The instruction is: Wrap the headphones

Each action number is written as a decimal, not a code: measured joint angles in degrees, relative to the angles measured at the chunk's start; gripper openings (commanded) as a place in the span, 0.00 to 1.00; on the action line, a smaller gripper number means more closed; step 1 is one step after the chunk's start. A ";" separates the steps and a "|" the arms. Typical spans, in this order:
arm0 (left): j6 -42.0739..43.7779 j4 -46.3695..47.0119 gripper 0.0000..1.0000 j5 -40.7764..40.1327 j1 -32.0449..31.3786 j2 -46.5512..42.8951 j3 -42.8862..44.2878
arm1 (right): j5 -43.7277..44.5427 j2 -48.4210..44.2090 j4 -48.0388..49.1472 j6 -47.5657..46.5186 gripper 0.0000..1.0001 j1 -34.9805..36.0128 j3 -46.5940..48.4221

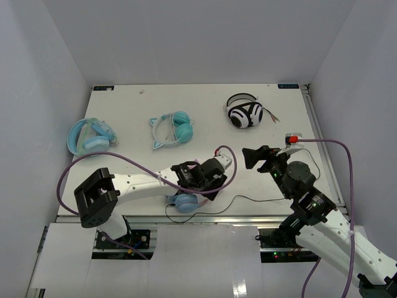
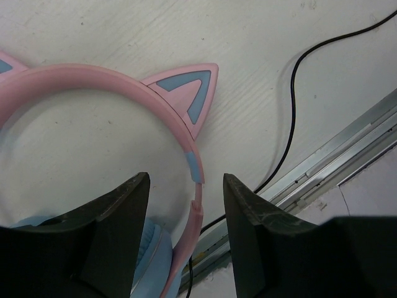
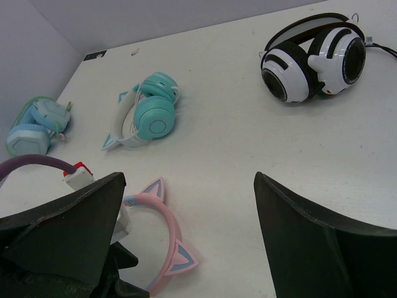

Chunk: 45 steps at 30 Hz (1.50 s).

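Observation:
The headphones [image 1: 186, 202] lie near the table's front edge, with a pink cat-ear headband [image 2: 93, 77] and a light blue ear cup [image 2: 152, 251]. My left gripper [image 2: 186, 179] hangs over them. Its jaws stand on either side of the headband's side arm, with a gap on each side. The thin black cable [image 2: 291, 112] runs off to the right along the front edge. My right gripper [image 1: 253, 156] hovers to the right of them, open and empty. In the right wrist view the pink headband [image 3: 164, 226] shows low between that gripper's fingers [image 3: 189, 180].
At the back lie a teal cat-ear pair [image 1: 173, 129], a bulky light blue pair [image 1: 91, 136] and a black-and-white pair [image 1: 245, 113]. The metal rail of the front edge [image 2: 347, 149] runs just beside the headphones. The left arm's purple cable [image 1: 124, 162] loops over the table.

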 measured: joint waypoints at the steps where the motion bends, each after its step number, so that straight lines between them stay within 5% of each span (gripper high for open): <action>1: 0.07 -0.26 0.61 0.08 -0.08 0.43 0.20 | 0.03 -0.04 0.00 -0.01 0.91 0.00 0.00; 12: 1.18 -2.60 0.58 0.19 -0.22 9.02 4.69 | 0.13 -0.80 0.00 -0.03 0.91 0.00 0.00; 23: 0.96 -4.15 0.00 -1.05 -0.34 16.11 9.29 | 0.36 -0.84 0.00 -0.09 0.91 0.00 0.00; 29: -0.50 -5.61 0.00 -0.70 -0.37 14.53 9.52 | 0.50 -0.85 0.00 -0.27 0.92 0.00 0.00; 35: -3.09 -6.14 0.00 3.47 -0.37 1.05 11.07 | -1.91 -0.89 -2.27 -0.85 0.94 0.00 2.91; 45: -9.60 8.30 0.00 9.96 -0.37 -35.44 13.61 | -5.59 -11.97 -0.79 -0.68 0.97 0.00 1.09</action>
